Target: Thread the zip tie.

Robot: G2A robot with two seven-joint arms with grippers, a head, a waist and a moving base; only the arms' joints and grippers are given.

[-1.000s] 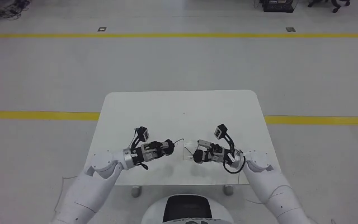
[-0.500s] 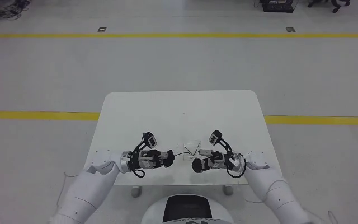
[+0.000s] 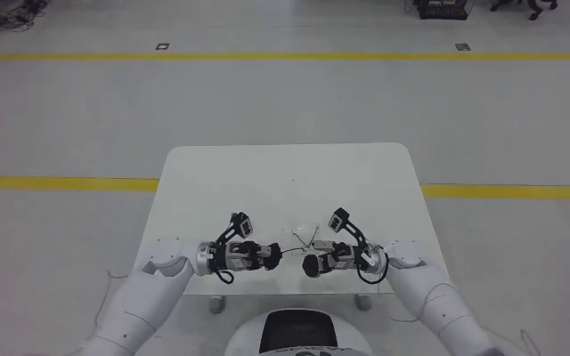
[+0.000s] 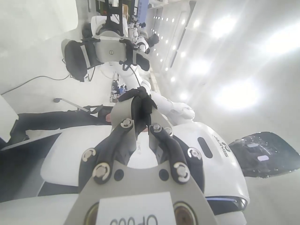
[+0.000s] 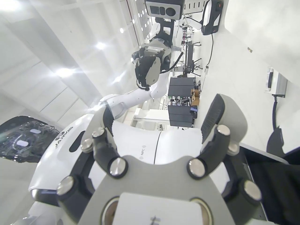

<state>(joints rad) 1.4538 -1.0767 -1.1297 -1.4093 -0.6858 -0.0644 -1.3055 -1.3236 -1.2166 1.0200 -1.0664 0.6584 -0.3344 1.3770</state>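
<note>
Left gripper (image 4: 140, 108) is pinched shut on the zip tie (image 3: 294, 246), held over the table (image 3: 267, 178) near its front edge; right gripper (image 5: 161, 118) sits just beside it, jaws spread wide.

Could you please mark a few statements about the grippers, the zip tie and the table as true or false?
1. The right gripper is open. True.
2. The left gripper is spread wide. False: it is shut.
3. Both grippers hang over the white table. True.
4. The zip tie lies at the table's far edge. False: it is a thin strand running from the left gripper's tip toward the right gripper.
</note>
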